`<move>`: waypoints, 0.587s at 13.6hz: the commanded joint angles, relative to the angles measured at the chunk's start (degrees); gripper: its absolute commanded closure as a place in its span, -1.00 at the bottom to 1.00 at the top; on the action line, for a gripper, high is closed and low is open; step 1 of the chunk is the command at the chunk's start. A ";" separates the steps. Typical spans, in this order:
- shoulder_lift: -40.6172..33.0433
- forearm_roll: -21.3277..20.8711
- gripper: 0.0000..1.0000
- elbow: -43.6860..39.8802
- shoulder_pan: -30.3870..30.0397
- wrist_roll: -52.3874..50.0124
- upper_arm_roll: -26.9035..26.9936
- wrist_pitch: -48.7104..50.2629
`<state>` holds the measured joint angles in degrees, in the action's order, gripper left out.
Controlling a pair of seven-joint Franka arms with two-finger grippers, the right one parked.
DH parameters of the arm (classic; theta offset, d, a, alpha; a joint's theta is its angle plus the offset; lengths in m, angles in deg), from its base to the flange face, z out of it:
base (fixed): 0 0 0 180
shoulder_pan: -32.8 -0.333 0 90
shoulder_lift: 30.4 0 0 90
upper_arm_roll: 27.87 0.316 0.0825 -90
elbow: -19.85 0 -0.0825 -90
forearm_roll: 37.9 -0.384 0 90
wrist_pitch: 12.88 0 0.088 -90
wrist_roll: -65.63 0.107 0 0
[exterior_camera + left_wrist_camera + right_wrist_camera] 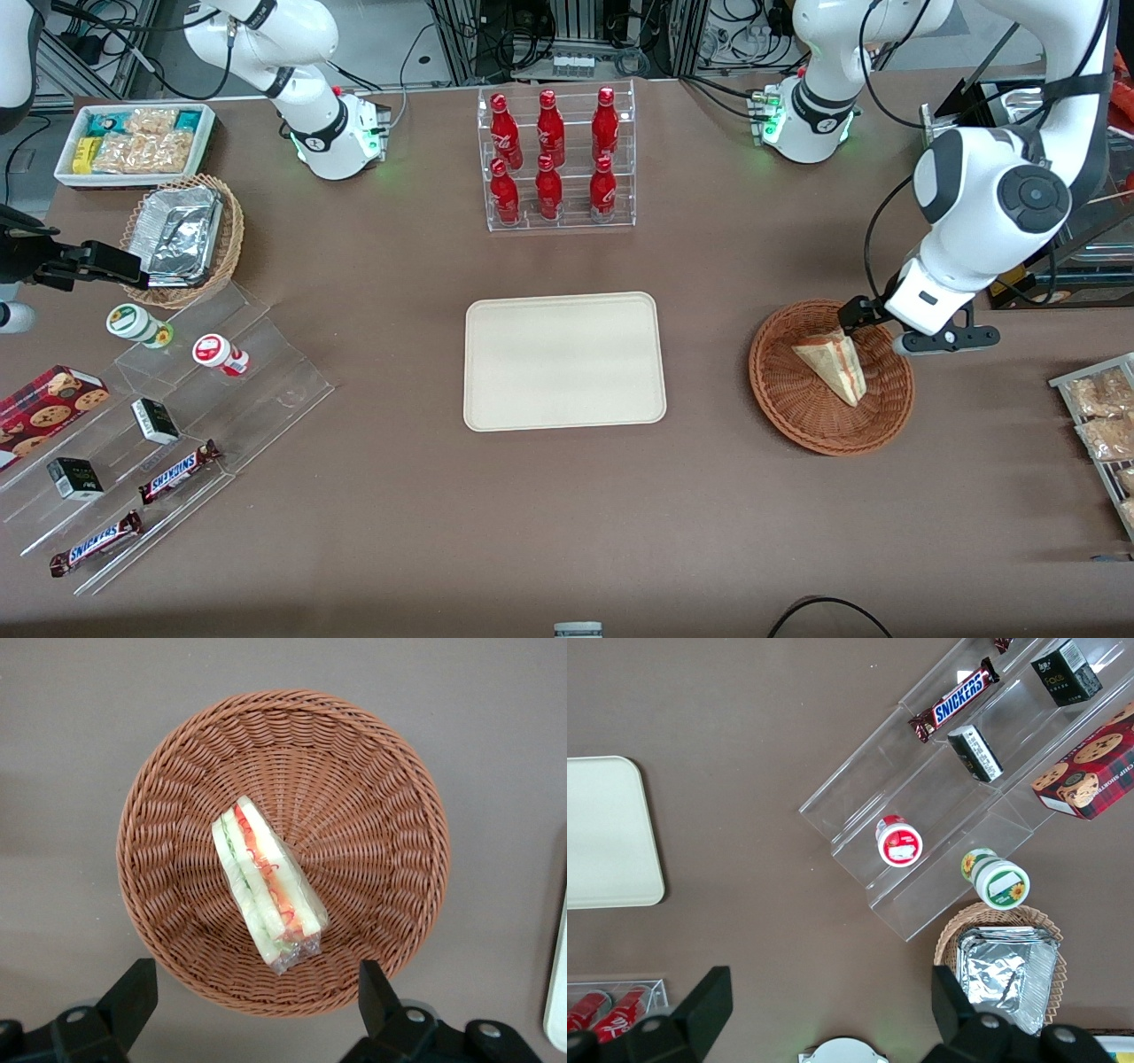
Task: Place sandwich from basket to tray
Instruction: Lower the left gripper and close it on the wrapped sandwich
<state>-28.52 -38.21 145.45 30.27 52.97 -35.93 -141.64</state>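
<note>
The sandwich (834, 364) (265, 887), a pale wrapped wedge with red and green filling, lies in the round reddish-brown basket (780, 390) (372, 797) toward the working arm's end of the table. My left gripper (889, 326) (252, 997) hangs above the basket's rim, on the side farther from the front camera. It is open, with its black fingers (133, 992) spread wide and nothing between them. The cream tray (564, 360) lies bare in the middle of the table, beside the basket.
A clear rack of red bottles (555, 159) stands farther from the front camera than the tray. Bagged snacks (1103, 416) lie at the working arm's end. A tan basket with foil containers (182, 235), a clear stepped stand with snacks (168, 443) and a white snack bin (133, 142) sit toward the parked arm's end.
</note>
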 commanded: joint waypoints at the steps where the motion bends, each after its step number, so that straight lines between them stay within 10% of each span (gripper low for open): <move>1: 1.11 0.22 -1.00 0.26 1.56 -7.09 0.14 -2.63; 8: 4.45 -0.22 -1.00 0.26 2.10 -28.97 0.14 -5.89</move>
<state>-24.84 -38.22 145.49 32.10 29.94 -35.97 -145.86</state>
